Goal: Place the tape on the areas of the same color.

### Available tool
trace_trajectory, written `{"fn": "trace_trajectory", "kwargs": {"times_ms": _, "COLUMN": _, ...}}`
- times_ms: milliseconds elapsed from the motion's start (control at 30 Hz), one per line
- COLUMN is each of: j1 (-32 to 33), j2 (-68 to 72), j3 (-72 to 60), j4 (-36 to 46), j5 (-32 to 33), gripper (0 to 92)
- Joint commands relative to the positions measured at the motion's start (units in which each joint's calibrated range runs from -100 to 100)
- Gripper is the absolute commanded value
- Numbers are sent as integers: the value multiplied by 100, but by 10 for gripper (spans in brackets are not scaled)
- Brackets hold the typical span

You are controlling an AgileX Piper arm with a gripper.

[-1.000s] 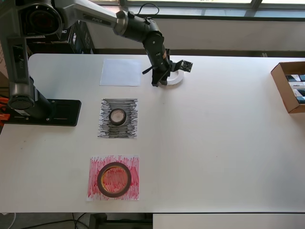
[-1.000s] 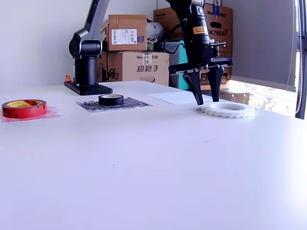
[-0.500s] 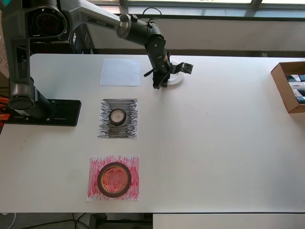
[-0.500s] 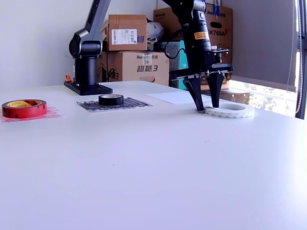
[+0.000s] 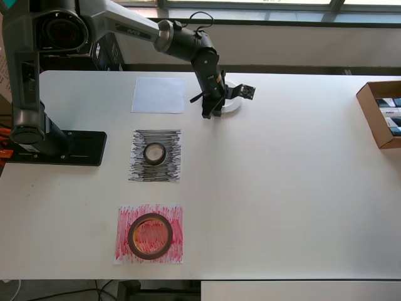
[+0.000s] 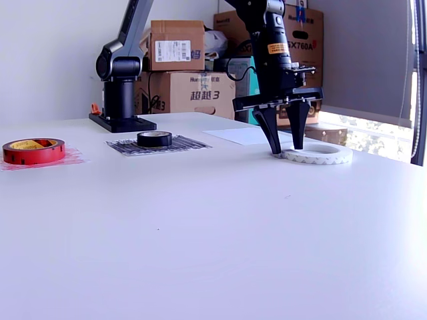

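While the Piper arm reached down over the far side of the desk (image 5: 282,188), its gripper (image 6: 285,145) stood with jaws spread apart, one finger outside the white tape ring (image 6: 315,155) and the other over its hole, tips at or near the desk; nothing was clasped between them. In the overhead view the white tape ring (image 5: 230,103) lay just right of the plain white sheet (image 5: 159,95), apart from it and partly hidden by the gripper (image 5: 213,110); the small black roll (image 5: 155,152) lay flat in the middle of the black-scribbled sheet (image 5: 155,155); the red-brown roll (image 5: 150,236) lay flat on the red-scribbled sheet (image 5: 150,233). In the exterior view the black roll (image 6: 154,139) and the red-brown roll (image 6: 33,151) sat toward the exterior view's left; cardboard boxes (image 6: 177,65) stood behind the desk; an open carton (image 5: 381,113) sat at the overhead view's right edge.
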Motion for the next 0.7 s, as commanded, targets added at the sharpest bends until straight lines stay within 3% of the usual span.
{"fn": "trace_trajectory", "kwargs": {"times_ms": 0, "j1": 40, "j2": 11, "j3": 58, "j4": 18, "j5": -35, "gripper": 457}}
{"fn": "trace_trajectory", "kwargs": {"times_ms": 667, "j1": 40, "j2": 189, "j3": -5, "j4": 10, "j5": -43, "gripper": 435}}
